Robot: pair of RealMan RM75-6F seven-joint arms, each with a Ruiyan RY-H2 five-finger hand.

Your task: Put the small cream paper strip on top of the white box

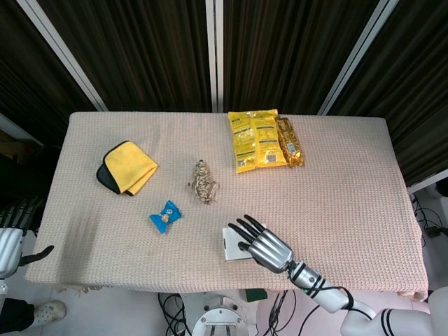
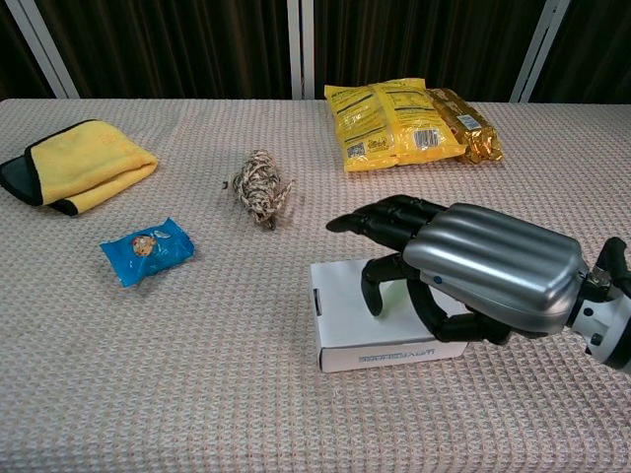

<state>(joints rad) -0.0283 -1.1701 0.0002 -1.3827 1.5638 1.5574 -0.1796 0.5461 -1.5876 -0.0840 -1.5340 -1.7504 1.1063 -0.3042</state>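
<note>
The white box [image 1: 230, 241] [image 2: 343, 317] lies near the table's front edge, right of centre. My right hand [image 1: 264, 245] [image 2: 463, 266] hovers over its right half. The fingers [image 2: 380, 217] stretch out to the left, spread apart. The thumb [image 2: 375, 286] points down at the box top. No cream paper strip shows in either view; the hand hides much of the box top and whatever lies under the palm. My left hand [image 1: 10, 238] hangs off the table's left edge, fingers apart and holding nothing.
A folded yellow cloth [image 1: 127, 166] [image 2: 84, 163] lies at the left. A rope bundle [image 1: 203, 180] [image 2: 259, 187] and a blue snack packet [image 1: 165, 215] [image 2: 146, 249] sit mid-table. A yellow bag [image 1: 254, 138] [image 2: 394, 123] and gold packet [image 1: 288, 141] [image 2: 467, 124] lie at the back.
</note>
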